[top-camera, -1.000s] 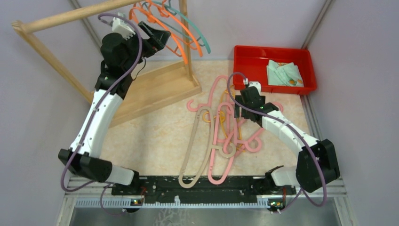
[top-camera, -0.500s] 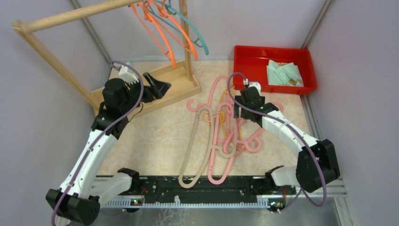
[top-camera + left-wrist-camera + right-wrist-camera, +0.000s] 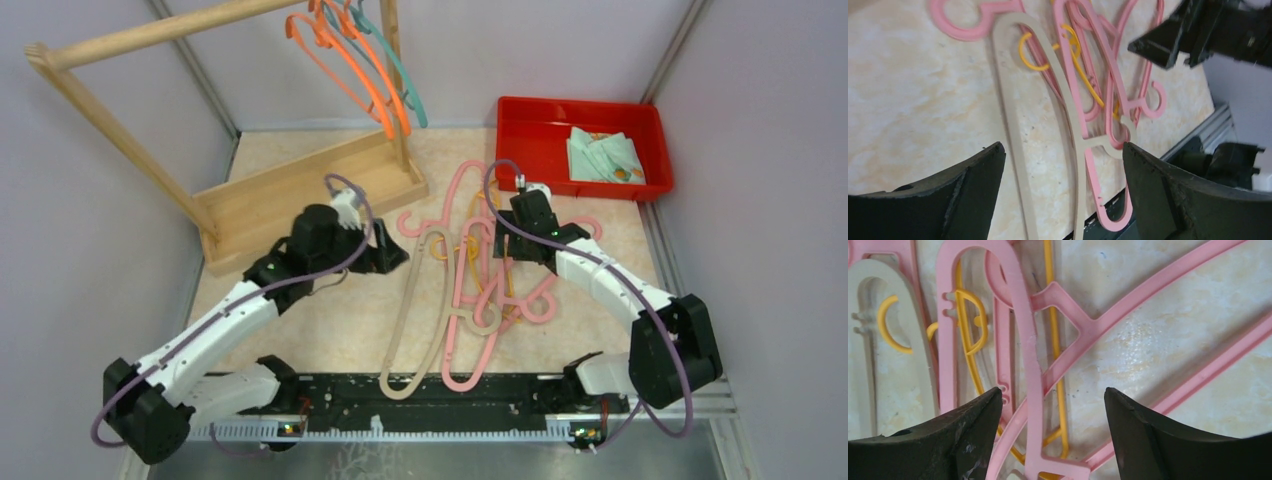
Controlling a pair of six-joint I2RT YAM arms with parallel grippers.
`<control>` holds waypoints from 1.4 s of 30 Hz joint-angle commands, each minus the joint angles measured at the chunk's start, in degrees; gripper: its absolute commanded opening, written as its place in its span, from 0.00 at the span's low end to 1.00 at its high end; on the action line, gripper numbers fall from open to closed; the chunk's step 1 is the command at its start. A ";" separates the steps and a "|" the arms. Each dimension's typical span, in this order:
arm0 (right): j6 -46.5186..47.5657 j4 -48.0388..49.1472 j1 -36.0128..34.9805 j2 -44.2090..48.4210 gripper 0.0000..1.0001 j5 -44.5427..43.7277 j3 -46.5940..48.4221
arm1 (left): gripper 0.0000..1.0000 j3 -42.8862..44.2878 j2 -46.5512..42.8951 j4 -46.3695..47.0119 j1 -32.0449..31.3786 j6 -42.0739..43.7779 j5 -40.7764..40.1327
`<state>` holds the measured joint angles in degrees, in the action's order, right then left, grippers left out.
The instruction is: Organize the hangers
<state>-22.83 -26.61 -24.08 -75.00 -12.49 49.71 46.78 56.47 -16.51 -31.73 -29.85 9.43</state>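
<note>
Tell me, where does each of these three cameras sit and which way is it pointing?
Top view: fixed above and behind the arms, looking down on the table; both arms, left claw and right claw show.
Left wrist: on the left arm, looking slantwise across the hanger pile; its own fingers frame the bottom.
Right wrist: on the right arm, looking straight down, close on the pile; its fingers show below.
Shared: the beige hanger appears in all three.
</note>
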 commanded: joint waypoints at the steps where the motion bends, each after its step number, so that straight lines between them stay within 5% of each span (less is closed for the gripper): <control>1: -1.16 3.76 0.49 0.49 0.74 5.02 0.34 | 0.90 -0.26 5.59 -0.10 -11.64 4.22 -4.52; 7: -1.08 3.62 0.43 0.03 0.73 4.69 0.49 | 0.86 0.39 12.76 1.18 -23.33 9.05 -6.00; 24: -1.11 4.84 0.43 1.13 0.73 4.23 -1.44 | 0.78 -3.72 28.08 10.25 -36.98 4.71 -14.78; 42: -1.33 4.77 0.43 2.59 0.73 4.76 -3.13 | 0.72 -7.63 30.66 8.49 -39.52 -1.16 -24.59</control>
<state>-23.70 -23.62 -24.10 -74.19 -7.57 46.46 40.38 85.67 -8.01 -71.02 -30.48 -14.28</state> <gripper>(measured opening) 0.727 0.723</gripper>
